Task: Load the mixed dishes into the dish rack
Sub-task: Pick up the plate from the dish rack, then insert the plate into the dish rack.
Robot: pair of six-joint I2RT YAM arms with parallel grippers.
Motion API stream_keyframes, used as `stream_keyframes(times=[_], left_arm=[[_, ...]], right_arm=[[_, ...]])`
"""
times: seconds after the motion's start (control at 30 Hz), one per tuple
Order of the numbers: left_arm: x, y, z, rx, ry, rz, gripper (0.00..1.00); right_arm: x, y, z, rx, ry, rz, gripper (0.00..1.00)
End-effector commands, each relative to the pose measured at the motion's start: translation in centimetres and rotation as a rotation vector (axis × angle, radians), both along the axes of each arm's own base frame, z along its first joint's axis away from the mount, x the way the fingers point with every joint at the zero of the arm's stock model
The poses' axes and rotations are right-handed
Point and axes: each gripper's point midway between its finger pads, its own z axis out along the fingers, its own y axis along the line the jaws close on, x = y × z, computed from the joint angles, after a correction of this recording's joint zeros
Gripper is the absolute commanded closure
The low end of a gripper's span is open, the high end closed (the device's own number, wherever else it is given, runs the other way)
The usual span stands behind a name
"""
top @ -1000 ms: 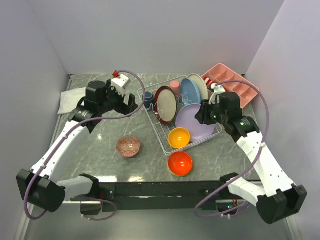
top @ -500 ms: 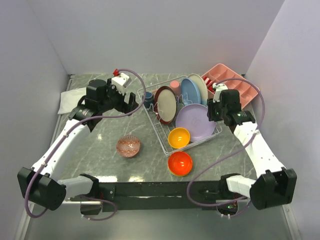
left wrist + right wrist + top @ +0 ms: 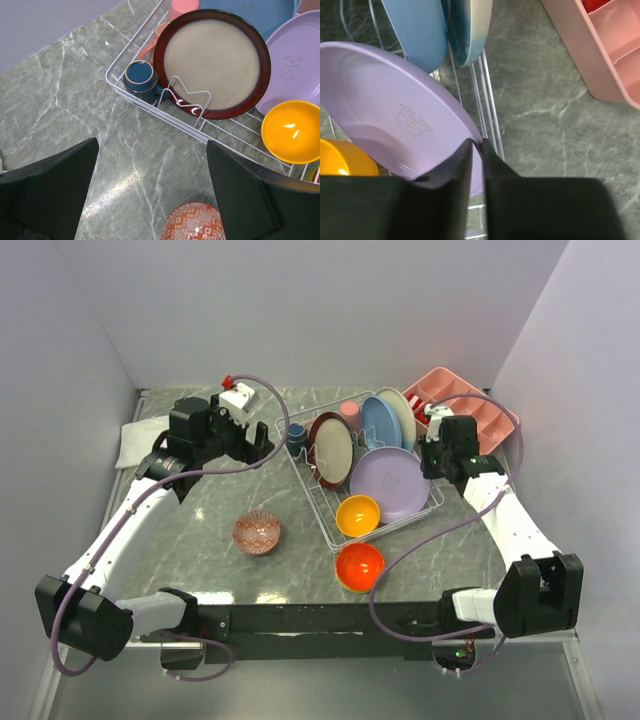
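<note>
Since a second ago the right arm has swung outward. Its forearm now runs up the right side of the top view, and the right gripper [image 3: 477, 150] sits at the right edge of the lavender plate [image 3: 395, 110] rather than over it. Its fingers are clenched on that plate's rim, which shows in the thin gap between them.

The plate leans in the dish rack [image 3: 322, 502], centre right of the top view, just above the orange-yellow bowl [image 3: 292, 131]. A dark-red-rimmed plate [image 3: 212, 62] and a blue plate [image 3: 380, 423] stand on edge further up, with a navy cup [image 3: 141, 75] at the rack's left corner.

The left gripper [image 3: 151, 145] hangs released, fingers wide apart, over the table [image 3: 200, 530] just left of the rack.

Two dishes lie outside the rack — the patterned pink bowl [image 3: 257, 532] at lower centre-left, and the red-orange bowl [image 3: 360, 566] just below the rack's near edge.
</note>
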Motion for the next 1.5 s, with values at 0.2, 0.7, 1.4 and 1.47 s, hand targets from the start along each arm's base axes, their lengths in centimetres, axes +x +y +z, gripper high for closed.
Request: stream_keyframes(times=[0.2, 0.7, 1.4, 1.47], left_arm=[[-0.1, -0.1, 2.3, -0.033, -0.066, -0.014, 0.04], [-0.4, -0.5, 3.2, -0.064, -0.077, -0.030, 0.04], [-1.7, 0.0, 4.2, -0.076, -0.115, -0.024, 0.04], [-2.0, 0.1, 4.4, -0.078, -0.121, -0.024, 0.04]], right_arm=[[1.3, 0.0, 4.0, 0.032, -0.075, -0.044, 1.00], [-1.0, -1.4, 11.8, -0.047, -0.249, -0.246, 1.00], [0.2, 0.6, 14.2, -0.266, -0.359, -0.428, 1.00], [0.6, 0.4, 14.4, -0.274, -0.382, -0.467, 1.00]])
